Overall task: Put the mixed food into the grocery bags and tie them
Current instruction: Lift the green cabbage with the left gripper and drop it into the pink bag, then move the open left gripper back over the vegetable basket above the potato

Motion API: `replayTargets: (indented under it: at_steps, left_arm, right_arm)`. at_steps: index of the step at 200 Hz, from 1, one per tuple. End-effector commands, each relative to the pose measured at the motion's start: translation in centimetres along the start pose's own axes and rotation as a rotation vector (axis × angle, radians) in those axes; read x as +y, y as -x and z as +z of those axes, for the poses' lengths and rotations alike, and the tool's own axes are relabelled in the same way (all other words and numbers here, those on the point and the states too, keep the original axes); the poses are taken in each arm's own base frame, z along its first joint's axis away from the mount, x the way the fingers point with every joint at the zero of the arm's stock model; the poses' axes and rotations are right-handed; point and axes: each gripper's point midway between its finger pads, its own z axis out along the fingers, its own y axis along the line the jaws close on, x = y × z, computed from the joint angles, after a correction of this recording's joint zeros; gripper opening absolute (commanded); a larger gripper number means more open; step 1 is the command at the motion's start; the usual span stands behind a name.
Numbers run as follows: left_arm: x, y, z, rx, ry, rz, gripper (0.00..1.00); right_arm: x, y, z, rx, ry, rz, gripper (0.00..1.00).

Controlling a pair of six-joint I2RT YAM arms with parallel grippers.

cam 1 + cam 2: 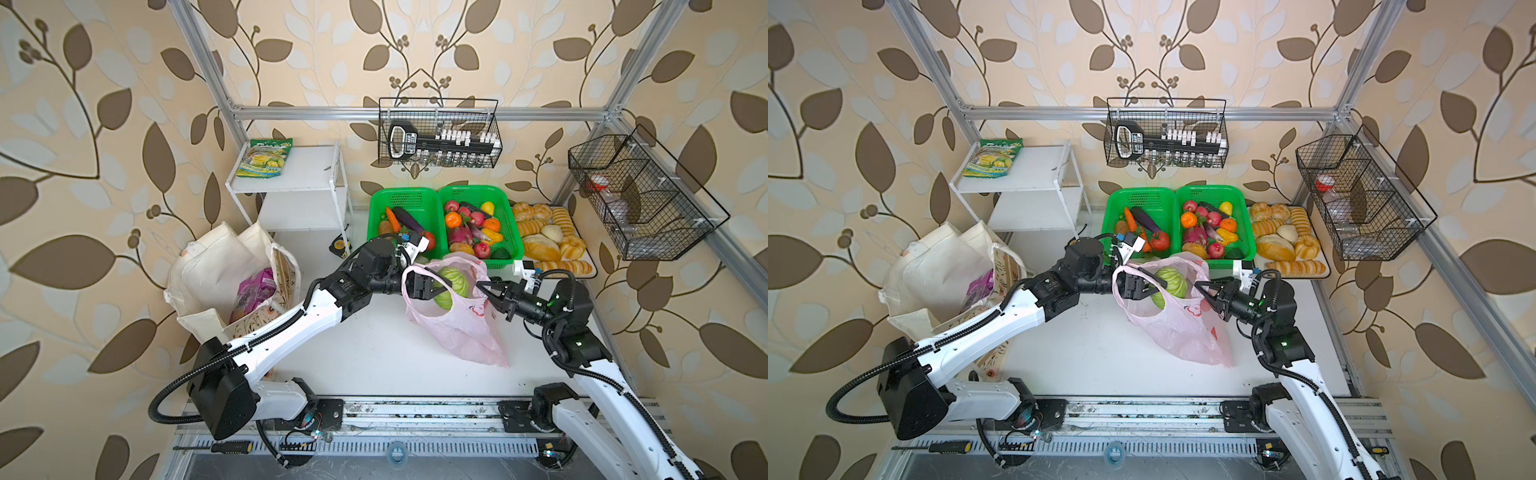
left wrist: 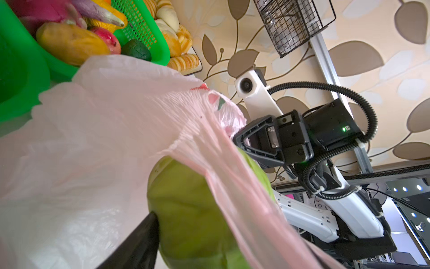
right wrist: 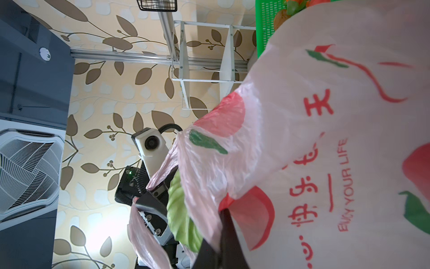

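Green cabbage (image 1: 455, 282) sits in the mouth of the pink plastic bag (image 1: 461, 332). Its top shows above the rim, the rest is behind the film. It's round, pale green w/ lighter veins, smooth-looking. It's bulky vs. the opening, so prob. slides in rather than snags once free. Bag is thin, translucent, w/ red+green fruit prints & red lettering. Its mouth is lifted and its body trails down to the white table (image 1: 374, 353).

Left gripper (image 1: 440, 289) is inside the bag mouth, w/ one handle loop draped round it and jaws spread wide about the cabbage. One finger (image 2: 139, 244) touches it in the left wrist view. Whether the jaws press on it or stand clear, can't tell. Right gripper (image 1: 482, 287) is at the bag's opposite rim, pinched closed on a fold of film, holding that side up.

Step in hand, as I read it: drop the cabbage into the bag. To do it well:
- Right side holds the rim high & taut.
- Left lets go fully, then backs straight out along the opening w/o dragging the handle loop.
- Risk: thin film could tear, or pull the cabbage back out.

Beyond the bag on the left arm's side is the cream canvas tote (image 1: 208, 270), w/ the purple grape-print packet (image 1: 253, 291) standing in it. Behind the bag are the green baskets (image 1: 403, 192) of fruit & veg.
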Motion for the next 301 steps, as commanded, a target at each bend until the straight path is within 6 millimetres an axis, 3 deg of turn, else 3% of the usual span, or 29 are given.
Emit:
replayTargets:
  at_steps: [1,36,99,108,135,163,194,237,259,301]
  left_arm:
    - [-2.0,1.9,-0.2,-0.039,-0.026,0.090,0.82]
    - [-1.7,2.2,-0.5,-0.060,0.018,0.135,0.99]
    - [-3.0,2.5,-1.7,-0.091,-0.004,0.183,0.98]
    - [-3.4,2.5,-2.3,-0.103,-0.006,0.201,0.98]
    - [-3.4,1.9,-3.6,-0.117,0.021,0.233,0.96]
    - [-2.9,0.7,-4.3,-0.095,0.044,0.249,0.96]
    - [-3.2,0.2,-5.1,-0.096,0.043,0.272,0.96]
    - [-2.7,1.9,-7.6,-0.220,0.163,0.275,0.94]
    - [-1.6,2.8,-9.4,-0.302,0.263,0.275,0.94]
    - [2.4,5.0,-14.0,-0.438,0.555,0.208,0.96]
  right_arm:
    - [1.8,-0.2,-0.4,0.007,0.070,0.003,0.00]
    - [2.1,0.1,-0.7,-0.006,0.080,0.006,0.00]
    - [2.1,1.2,-1.2,-0.033,0.087,-0.002,0.00]
    - [1.2,1.6,-1.5,-0.050,0.037,-0.034,0.00]
    - [-5.8,3.1,-4.0,-0.146,-0.381,-0.134,0.00]
    - [-8.7,3.5,-5.7,-0.152,-0.582,-0.195,0.00]
    - [-8.9,4.1,-6.5,-0.209,-0.619,-0.219,0.00]
    - [-8.8,4.9,-8.0,-0.307,-0.659,-0.225,0.00]
    - [-9.0,5.0,-8.6,-0.335,-0.677,-0.225,0.00]
    - [-9.0,4.7,-8.2,-0.319,-0.653,-0.213,0.00]
